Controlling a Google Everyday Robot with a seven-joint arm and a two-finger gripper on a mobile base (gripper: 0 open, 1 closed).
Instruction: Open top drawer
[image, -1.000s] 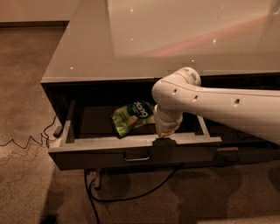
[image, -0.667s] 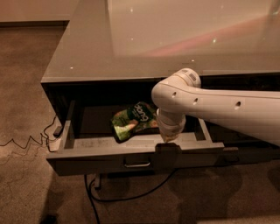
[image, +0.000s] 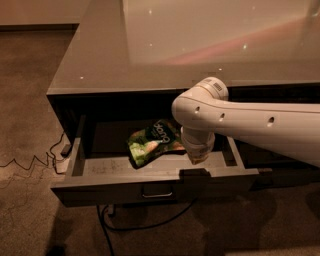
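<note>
Over the front edge, right of centre, my gripper (image: 195, 173) sits on the wide dark grey top drawer (image: 100, 190) for pulling; I can't tell its grip state.

The tray of the top drawer (image: 105, 167) is bare at left — a green bag (image: 152, 145) blocks its middle, the arm (image: 260, 125) spans the right, the gripper (image: 195, 173) apparently at the near front edge.
</note>
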